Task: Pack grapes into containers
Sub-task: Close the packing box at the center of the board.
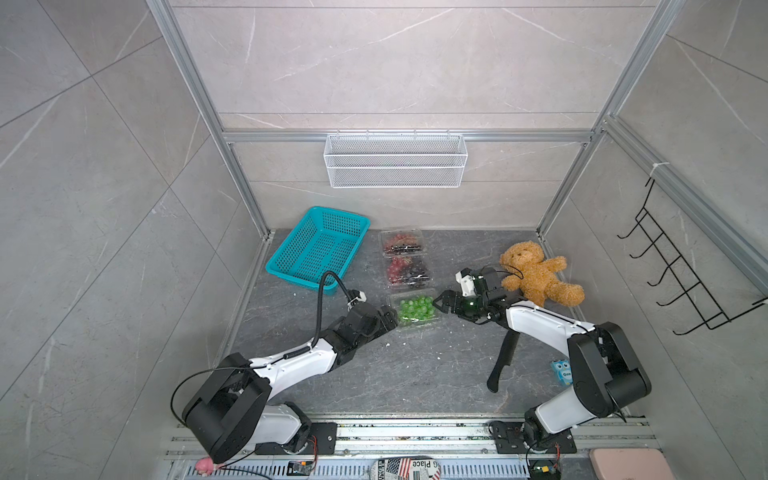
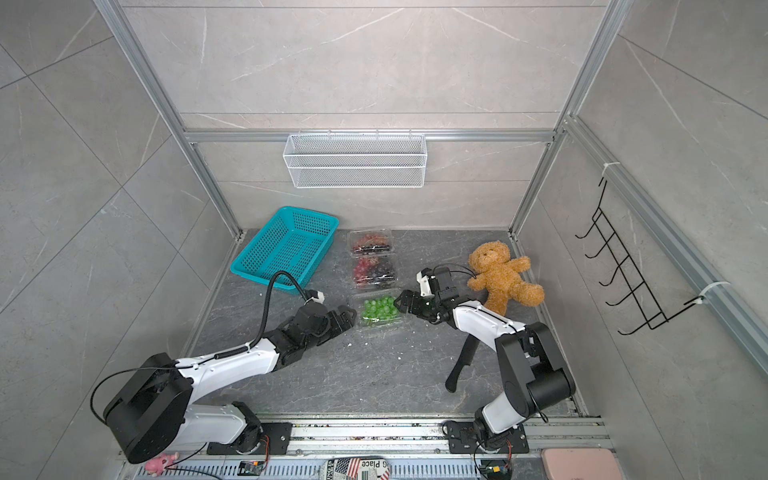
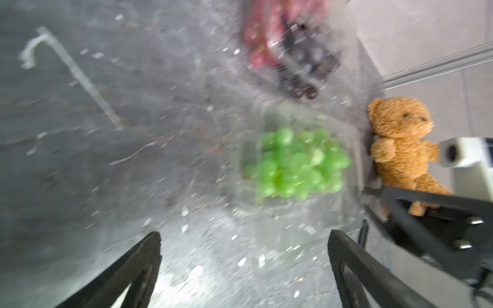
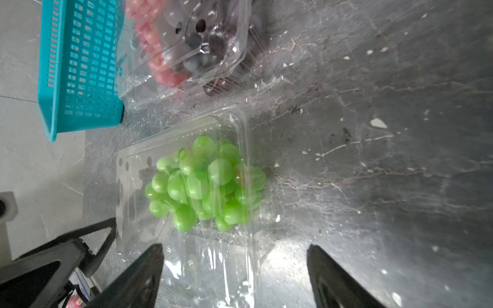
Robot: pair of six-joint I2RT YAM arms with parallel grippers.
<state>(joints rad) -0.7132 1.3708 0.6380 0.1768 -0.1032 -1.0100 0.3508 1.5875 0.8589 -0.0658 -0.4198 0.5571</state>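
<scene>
Dark stone surface (image 1: pixel 415 374): green grapes (image 1: pixel 415 309) seated in nearest clamshell (image 4: pixel 240 122); left claw (image 1: pixel 392 320) and right claw (image 1: pixel 436 305) flanking, jaws apart, empty, probably staged for lid closing.

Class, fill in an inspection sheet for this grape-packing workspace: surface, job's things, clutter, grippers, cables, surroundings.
Surface: dark stone-look tabletop, scattered white specks.
Job's things: green grapes in nearest clear container; red and dark grapes in middle container and far container.
Clutter: teddy bear, teal basket, black knife-like tool, small blue box.
Grippers: left gripper and right gripper open, fingers flanking the green grapes' container, holding nothing.
Cables: black cable arches over left arm.
Surroundings: tiled walls, white wire basket, black hook rack.
</scene>
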